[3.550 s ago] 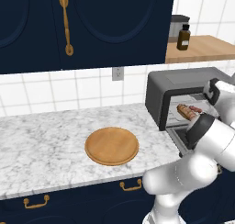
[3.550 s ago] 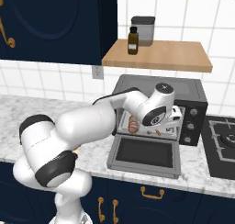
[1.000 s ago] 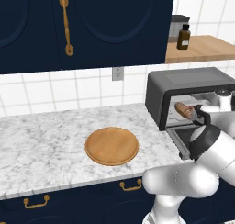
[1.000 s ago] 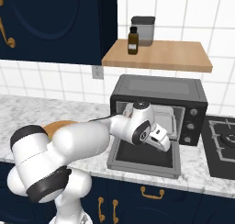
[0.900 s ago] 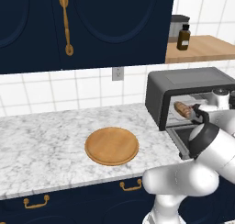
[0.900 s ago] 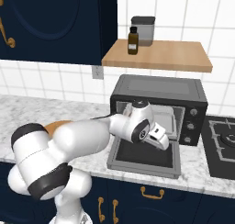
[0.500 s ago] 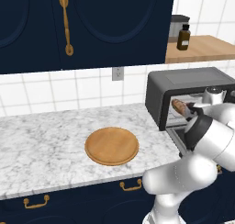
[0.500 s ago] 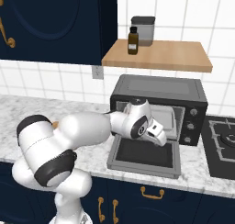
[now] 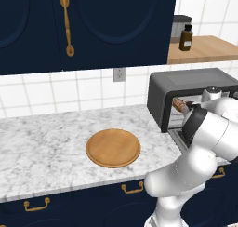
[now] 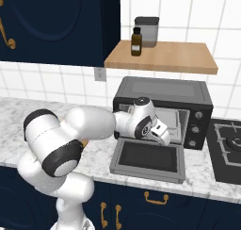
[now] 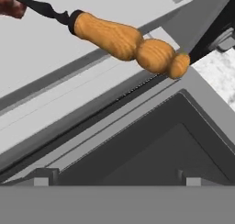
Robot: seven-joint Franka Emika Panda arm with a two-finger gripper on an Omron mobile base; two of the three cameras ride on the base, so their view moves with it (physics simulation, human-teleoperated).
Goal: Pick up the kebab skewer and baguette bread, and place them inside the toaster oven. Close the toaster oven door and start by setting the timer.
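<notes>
**End effector at the mouth of the open toaster oven**

The end effector (image 10: 160, 134) stands at the front opening of the toaster oven (image 10: 162, 92), just above the lowered toaster oven door (image 10: 147, 159); its fingers are spread wide apart and they hold nothing; in the hand view the wooden handle of the kebab skewer (image 11: 126, 43) lies across the upper part of the picture, resting on the grey floor of the oven, with a dark red meat chunk at the top left corner; the door lies flat below it, its dark window facing up; in the left base view a brown piece of food (image 9: 180, 105) shows inside the oven cavity, but I cannot tell if it is the skewer or the baguette; the oven sits on the marble table (image 9: 42, 151); a round wooden board (image 9: 113, 148) lies on the table, well apart to the left of the oven; above the oven a wooden shelf (image 10: 162, 59) carries a brown bottle (image 10: 136, 42) and a grey canister (image 10: 147, 31).
</notes>
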